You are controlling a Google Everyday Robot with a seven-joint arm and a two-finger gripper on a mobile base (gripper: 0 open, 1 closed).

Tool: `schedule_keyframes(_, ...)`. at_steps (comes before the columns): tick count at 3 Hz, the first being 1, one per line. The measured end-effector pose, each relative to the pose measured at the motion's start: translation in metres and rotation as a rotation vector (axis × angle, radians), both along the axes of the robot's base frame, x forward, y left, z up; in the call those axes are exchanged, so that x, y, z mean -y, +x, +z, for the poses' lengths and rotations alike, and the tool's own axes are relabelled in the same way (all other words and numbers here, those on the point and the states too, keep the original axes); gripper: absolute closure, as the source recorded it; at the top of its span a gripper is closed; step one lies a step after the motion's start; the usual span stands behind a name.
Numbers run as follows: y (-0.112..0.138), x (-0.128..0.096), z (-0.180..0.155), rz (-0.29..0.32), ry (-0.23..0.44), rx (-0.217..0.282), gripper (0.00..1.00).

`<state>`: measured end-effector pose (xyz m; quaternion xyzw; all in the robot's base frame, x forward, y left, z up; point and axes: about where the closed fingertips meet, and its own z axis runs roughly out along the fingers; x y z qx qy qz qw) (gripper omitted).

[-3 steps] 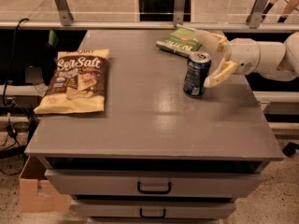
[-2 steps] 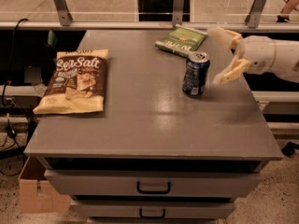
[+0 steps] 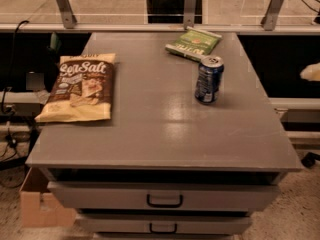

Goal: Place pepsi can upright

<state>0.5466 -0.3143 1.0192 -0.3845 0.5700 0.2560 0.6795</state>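
Observation:
The pepsi can [image 3: 209, 79] is dark blue with a silver pull-tab top. It stands upright on the grey cabinet top [image 3: 160, 134], right of the middle and toward the back. Nothing touches it. Of my gripper [image 3: 312, 72] only a pale tip shows at the far right edge of the camera view. It is off the cabinet, well to the right of the can and apart from it.
A brown and yellow chip bag [image 3: 79, 88] lies flat on the left side. A green snack packet [image 3: 194, 42] lies just behind the can. Drawers [image 3: 164, 200] sit below the front edge. A cardboard box [image 3: 37, 204] stands on the floor at the lower left.
My gripper was beside the can, then drew away to the right until almost out of view. The can has stayed upright in the same place.

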Motion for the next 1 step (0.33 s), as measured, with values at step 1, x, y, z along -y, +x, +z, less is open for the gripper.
schedule_keyframes(1,-0.0057,0.0144,0.0014,-0.035,0.003,0.002,0.0)
